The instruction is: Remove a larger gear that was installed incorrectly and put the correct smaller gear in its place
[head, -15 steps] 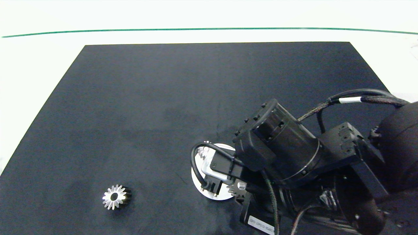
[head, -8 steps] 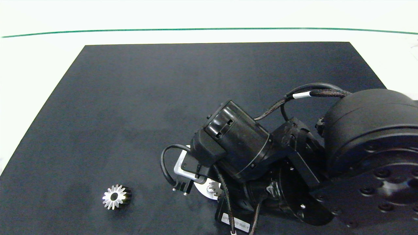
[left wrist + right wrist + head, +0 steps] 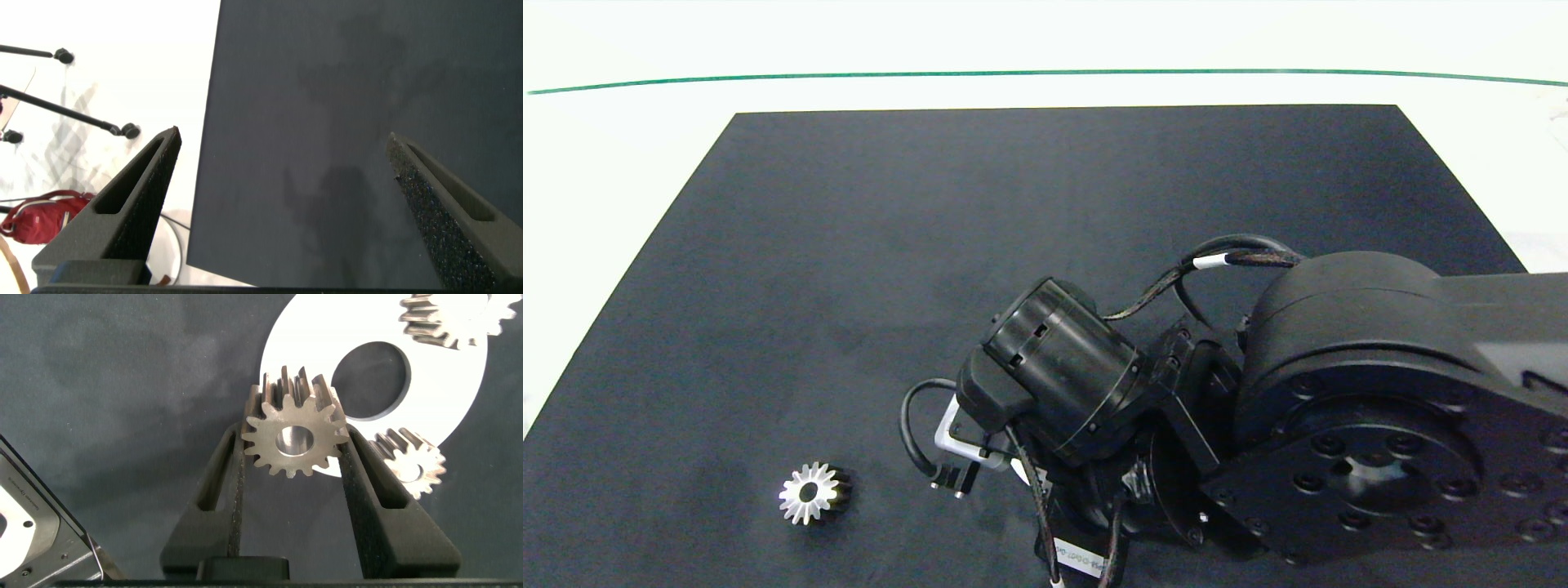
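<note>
From my station, the only writing I can find is on a white label (image 3: 1080, 563) stuck low on the right arm, and its print is too small to read. A plain white band (image 3: 1210, 261) wraps the arm's cable.

The right gripper (image 3: 292, 453) is clenched on the smaller gear (image 3: 294, 441), one finger pressing each side of its toothed rim, with the face and wide centre hole turned to the wrist camera. It hangs at the edge of a white disc (image 3: 327, 343) with a round hole (the disc runs out of frame). Two small pointed-tooth gears (image 3: 417, 461) sit on that disc, the farther one cut off.

From above, the arm's bulk hides gripper, gear and nearly all the disc.

The larger gear (image 3: 809, 492) lies alone on the black mat (image 3: 849, 245), well apart.

The left gripper (image 3: 282, 175) is released, fingers spread wide over the mat's edge, out of the head view.
</note>
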Controlling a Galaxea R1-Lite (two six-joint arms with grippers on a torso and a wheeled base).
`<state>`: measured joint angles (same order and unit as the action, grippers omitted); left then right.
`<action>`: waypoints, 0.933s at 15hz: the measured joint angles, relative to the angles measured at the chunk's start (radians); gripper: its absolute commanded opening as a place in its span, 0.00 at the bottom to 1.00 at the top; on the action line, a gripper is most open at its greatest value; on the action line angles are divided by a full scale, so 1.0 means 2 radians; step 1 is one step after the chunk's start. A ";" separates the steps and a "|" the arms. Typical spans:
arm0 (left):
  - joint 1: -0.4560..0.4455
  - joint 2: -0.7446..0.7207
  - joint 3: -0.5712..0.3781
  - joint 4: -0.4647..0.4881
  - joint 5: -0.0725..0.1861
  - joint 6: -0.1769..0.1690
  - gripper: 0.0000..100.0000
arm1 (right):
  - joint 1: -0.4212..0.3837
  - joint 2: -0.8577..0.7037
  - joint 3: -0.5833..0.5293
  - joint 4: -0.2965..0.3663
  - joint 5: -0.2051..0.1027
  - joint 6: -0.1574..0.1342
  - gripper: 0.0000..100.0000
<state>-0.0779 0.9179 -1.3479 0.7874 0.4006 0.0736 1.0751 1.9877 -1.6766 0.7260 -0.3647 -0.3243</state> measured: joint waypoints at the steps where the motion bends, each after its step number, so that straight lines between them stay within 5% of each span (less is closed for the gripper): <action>1: 0.000 0.000 0.000 0.000 0.000 0.000 1.00 | 0.000 0.002 0.000 0.000 0.000 0.000 0.25; 14: 0.000 0.000 0.000 0.000 0.000 0.001 1.00 | -0.008 0.017 -0.008 0.000 0.000 0.000 0.25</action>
<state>-0.0783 0.9172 -1.3470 0.7870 0.4011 0.0749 1.0583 2.0209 -1.6919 0.7264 -0.3647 -0.3247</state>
